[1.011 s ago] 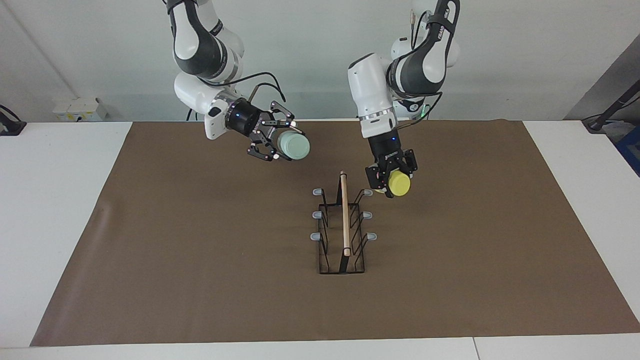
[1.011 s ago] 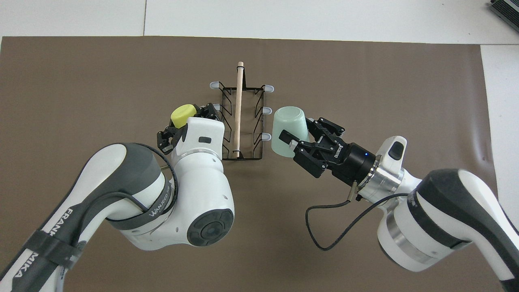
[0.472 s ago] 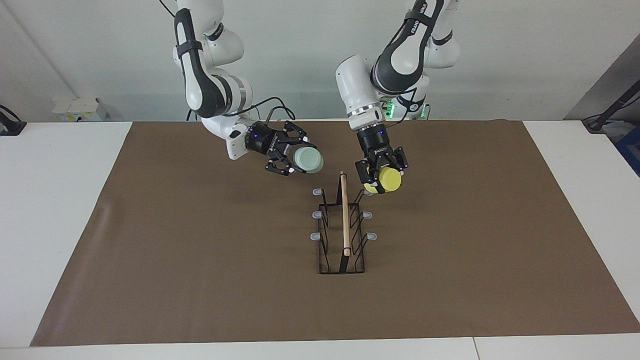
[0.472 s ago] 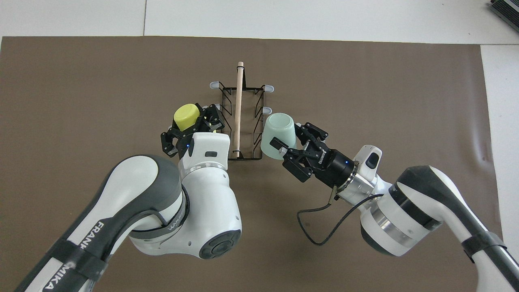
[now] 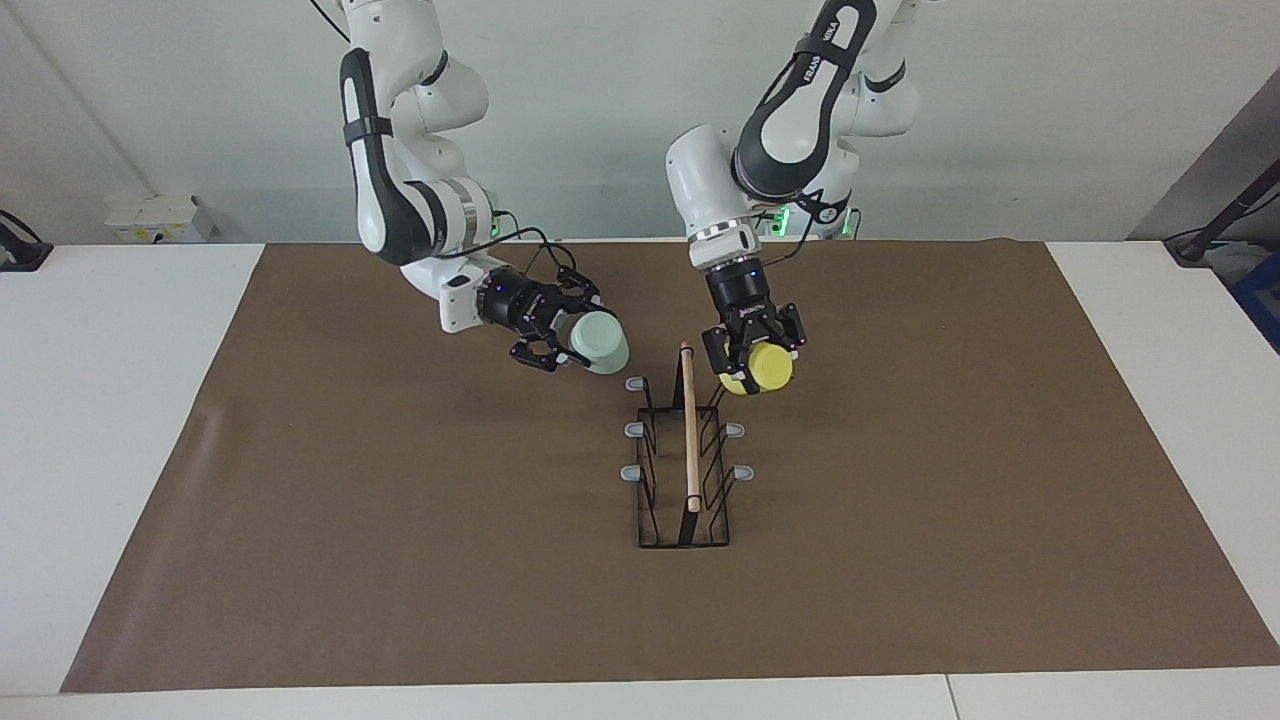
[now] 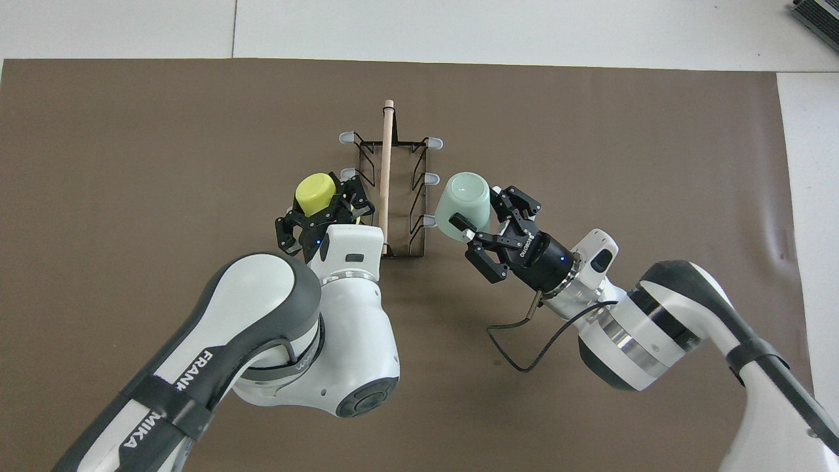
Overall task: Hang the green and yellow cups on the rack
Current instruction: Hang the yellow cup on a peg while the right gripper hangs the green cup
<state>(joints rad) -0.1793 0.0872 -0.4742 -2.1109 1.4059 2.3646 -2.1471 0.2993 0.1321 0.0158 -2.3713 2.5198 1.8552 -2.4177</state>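
Observation:
The black wire rack (image 5: 690, 440) with its wooden rod stands mid-mat; it also shows in the overhead view (image 6: 387, 164). My left gripper (image 5: 750, 362) is shut on the yellow cup (image 5: 768, 368), tilted, and holds it over the prong nearest the robots on the left arm's side of the rack. That prong is hidden. In the overhead view the left gripper (image 6: 322, 208) and the yellow cup (image 6: 314, 191) are beside the rod. My right gripper (image 5: 572, 338) is shut on the mint green cup (image 5: 597, 343), tilted, just beside the nearest prong on the right arm's side. The right gripper (image 6: 484, 219) and the green cup (image 6: 464, 202) show in the overhead view.
A brown mat (image 5: 400, 520) covers the white table (image 5: 110, 400). Five grey-tipped prongs of the rack stand bare, among them one at its middle (image 5: 632, 430) and one farthest from the robots (image 5: 743, 472).
Both arms came lower and closer to the rack with their cups. The yellow cup moved in over the nearest prong; the green cup dropped toward the nearest prong on its side.

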